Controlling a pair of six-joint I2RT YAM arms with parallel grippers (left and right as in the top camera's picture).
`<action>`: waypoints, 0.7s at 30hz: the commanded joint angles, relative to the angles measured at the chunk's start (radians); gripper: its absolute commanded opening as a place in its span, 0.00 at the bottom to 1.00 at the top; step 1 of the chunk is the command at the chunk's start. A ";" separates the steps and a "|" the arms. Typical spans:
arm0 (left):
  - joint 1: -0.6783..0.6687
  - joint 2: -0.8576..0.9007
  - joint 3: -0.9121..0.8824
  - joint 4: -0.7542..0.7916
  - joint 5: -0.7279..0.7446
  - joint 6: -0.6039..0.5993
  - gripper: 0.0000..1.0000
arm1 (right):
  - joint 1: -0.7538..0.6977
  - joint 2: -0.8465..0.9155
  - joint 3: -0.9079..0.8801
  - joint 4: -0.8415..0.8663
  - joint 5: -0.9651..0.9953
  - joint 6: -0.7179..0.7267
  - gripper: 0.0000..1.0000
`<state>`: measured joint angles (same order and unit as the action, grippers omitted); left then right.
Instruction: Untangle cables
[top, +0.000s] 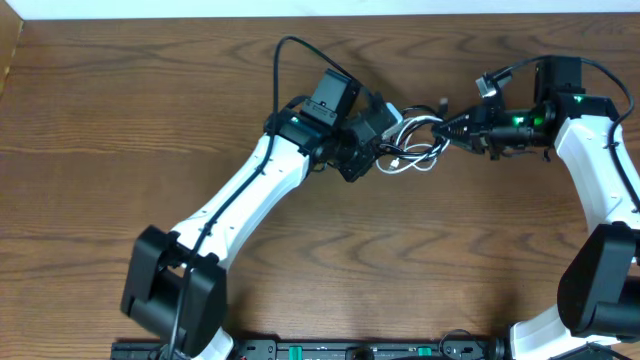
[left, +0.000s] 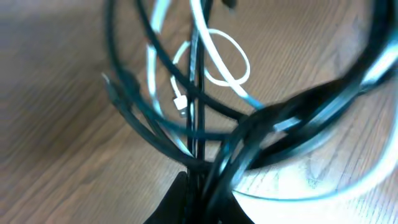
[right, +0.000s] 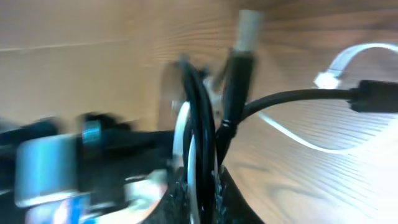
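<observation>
A tangle of thin black and white cables hangs between my two grippers above the middle of the wooden table. My left gripper is shut on the left side of the bundle. In the left wrist view the black cable and the white cable loop out from the jaws, with a small white plug. My right gripper is shut on the right side of the bundle. In the right wrist view black and white strands run between the fingers, and a black plug lies to the right.
The brown wooden table stretches around both arms. A thick black wire arcs over the left arm. The left arm's base stands at the front left and the right arm's base at the front right.
</observation>
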<state>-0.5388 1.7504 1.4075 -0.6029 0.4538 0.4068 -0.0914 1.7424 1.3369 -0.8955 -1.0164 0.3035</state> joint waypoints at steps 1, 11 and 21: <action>0.019 -0.119 0.001 -0.019 -0.027 -0.049 0.07 | -0.001 -0.022 -0.002 -0.018 0.304 -0.024 0.18; 0.018 -0.237 0.001 -0.077 0.088 -0.325 0.07 | 0.001 -0.075 0.017 -0.042 0.331 -0.117 0.61; 0.066 -0.230 0.001 0.026 0.088 -0.809 0.08 | 0.010 -0.297 0.030 -0.040 0.137 -0.121 0.71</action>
<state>-0.5022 1.5234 1.4067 -0.6033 0.5251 -0.1650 -0.0895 1.4921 1.3460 -0.9375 -0.7891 0.1894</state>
